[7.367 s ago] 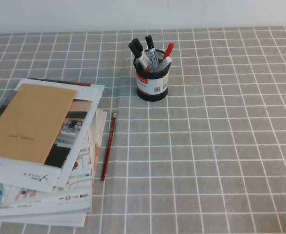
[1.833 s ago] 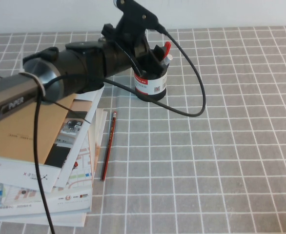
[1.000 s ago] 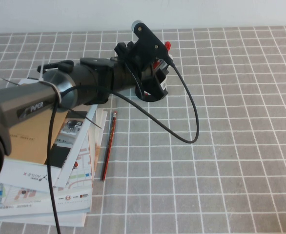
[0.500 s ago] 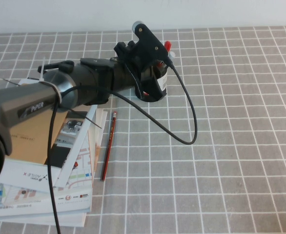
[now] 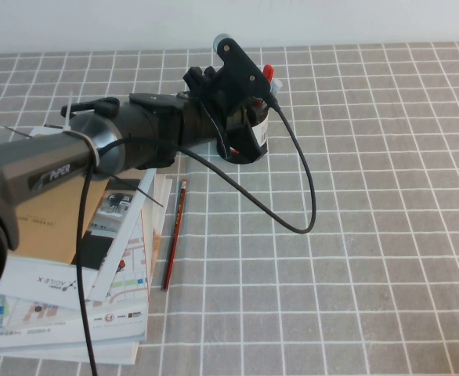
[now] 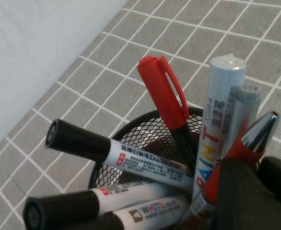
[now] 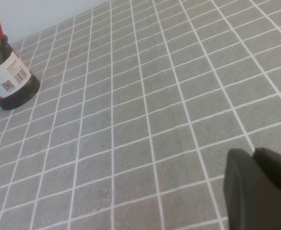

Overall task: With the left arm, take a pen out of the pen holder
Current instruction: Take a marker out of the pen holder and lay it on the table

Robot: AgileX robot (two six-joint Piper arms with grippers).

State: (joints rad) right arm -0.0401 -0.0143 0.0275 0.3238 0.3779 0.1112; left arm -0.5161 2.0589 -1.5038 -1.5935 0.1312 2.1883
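The black mesh pen holder (image 5: 258, 146) stands at the back of the table, mostly hidden under my left arm. Seen from the left wrist, the holder (image 6: 145, 128) holds black-capped white markers (image 6: 107, 151), a red-capped pen (image 6: 163, 91), a grey paint marker (image 6: 218, 120) and a red pen with a silver tip (image 6: 248, 141). My left gripper (image 6: 263, 167) is down in the holder's mouth, its black fingers (image 6: 246, 196) beside the red silver-tipped pen. My right gripper (image 7: 260, 191) is shut and empty, low over bare cloth far from the holder (image 7: 11, 81).
A red pencil (image 5: 175, 235) lies on the grey checked cloth in front of the holder. A stack of books and magazines (image 5: 57, 243) fills the left front. The left arm's black cable (image 5: 308, 196) loops out to the right of the holder.
The left arm came in over the holder and dropped its gripper into the pens. Over the last second the arm has hardly shifted.
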